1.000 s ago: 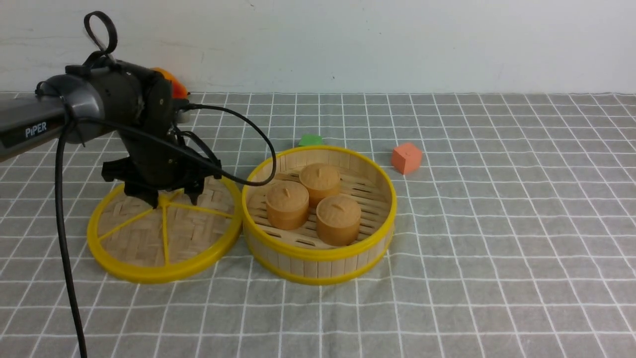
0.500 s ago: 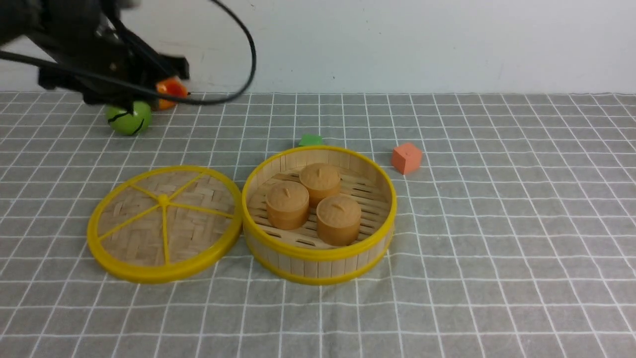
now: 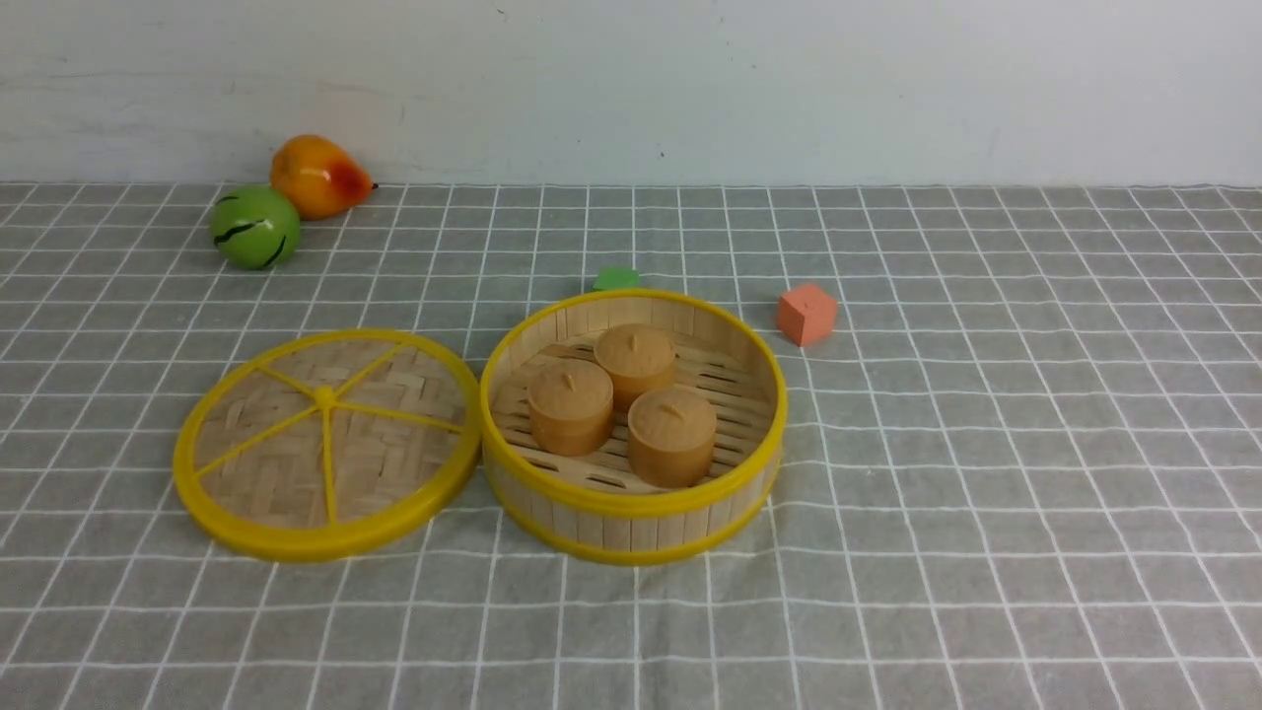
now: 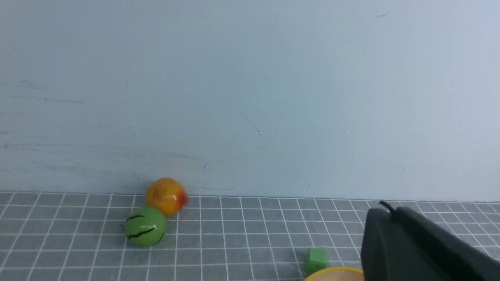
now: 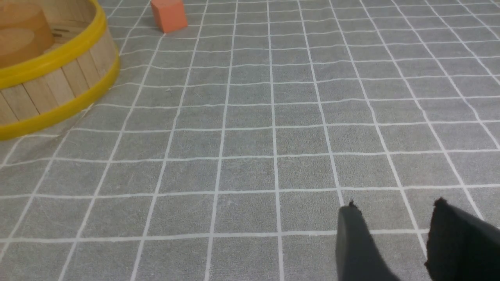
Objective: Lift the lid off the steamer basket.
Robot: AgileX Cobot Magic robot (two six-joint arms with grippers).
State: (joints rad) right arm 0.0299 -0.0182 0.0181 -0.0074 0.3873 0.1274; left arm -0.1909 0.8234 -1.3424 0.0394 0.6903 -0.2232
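The steamer basket [image 3: 631, 515] holds three buns [image 3: 671, 434], lid [image 3: 325, 449] beside it; left hand [image 4: 386, 234] clenched, right hand [image 5: 395, 210] released.

Grey grid-lined cloth [image 3: 986, 444] carries the steamer basket [image 3: 631, 532]. The lid [image 3: 325, 444] lies flat just left of the basket. Green block [image 3: 616, 278] just behind it. Orange cube [image 3: 806, 314] behind-right. Green ball [image 3: 254, 227] and orange fruit [image 3: 317, 176] far behind-left.
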